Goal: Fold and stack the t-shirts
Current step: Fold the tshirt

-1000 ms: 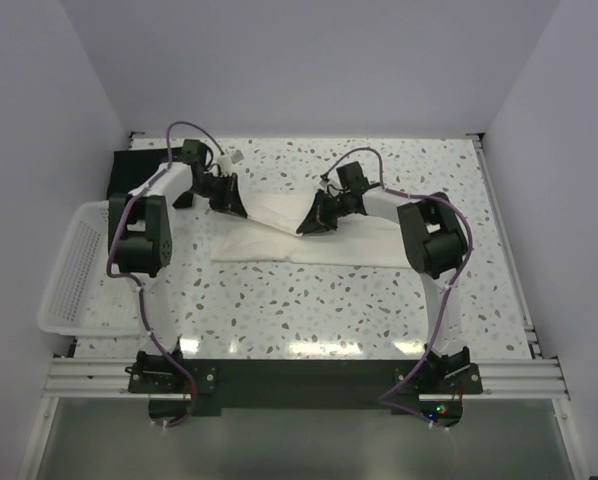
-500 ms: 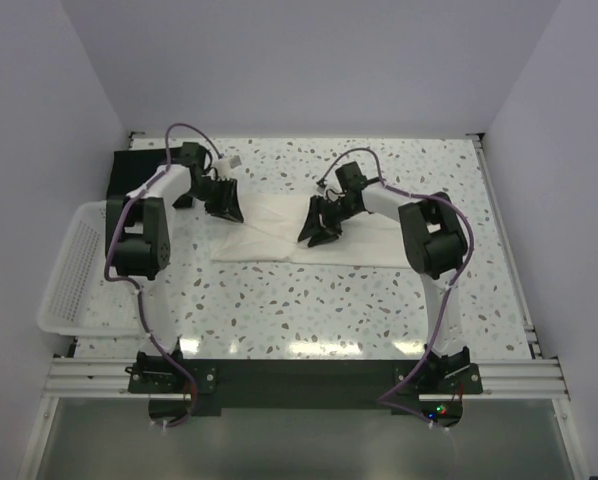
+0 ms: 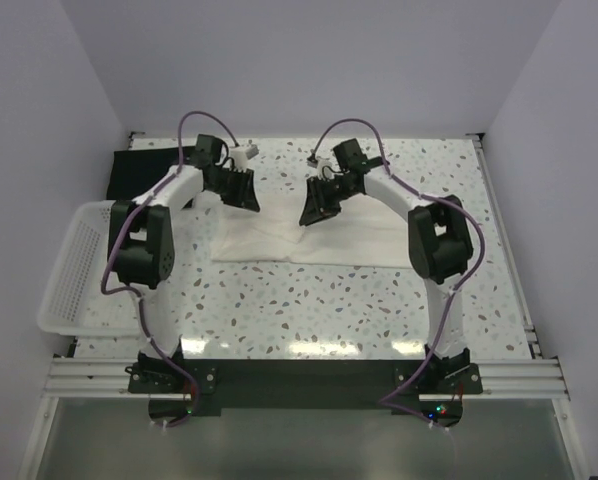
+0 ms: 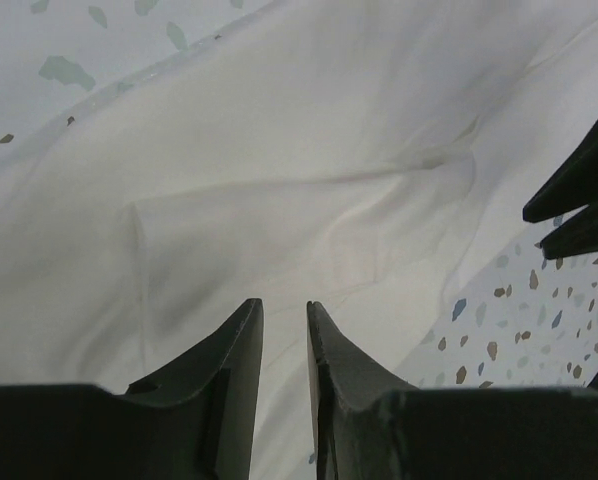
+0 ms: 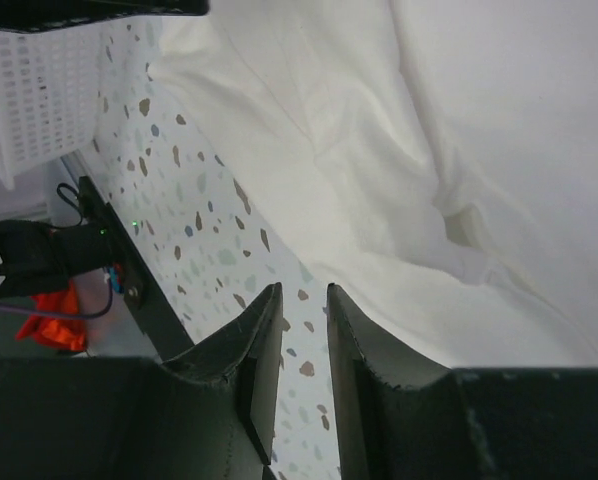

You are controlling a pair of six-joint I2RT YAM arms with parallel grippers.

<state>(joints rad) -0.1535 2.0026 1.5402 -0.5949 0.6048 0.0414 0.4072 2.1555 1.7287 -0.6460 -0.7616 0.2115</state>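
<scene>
The cream t-shirt [image 3: 309, 238] lies folded into a wide flat band across the middle of the table. It fills the left wrist view [image 4: 279, 150] and the upper right of the right wrist view [image 5: 479, 120]. My left gripper [image 3: 250, 200] hangs over the shirt's far left corner, its jaws [image 4: 284, 305] a narrow gap apart with nothing between them. My right gripper [image 3: 310, 213] hangs over the shirt's far edge near the middle, jaws [image 5: 302, 290] slightly apart and empty. The black t-shirt [image 3: 139, 170] lies at the far left corner of the table.
A white lattice basket [image 3: 71, 270] sits at the left edge of the table and shows in the right wrist view [image 5: 39, 90]. The speckled tabletop [image 3: 309, 310] lies between the shirt and the arm bases. White walls close in the back and sides.
Both grippers have let go of the cream shirt, risen and drawn back toward the far side. The raised cloth between them has dropped and now lies flat.
</scene>
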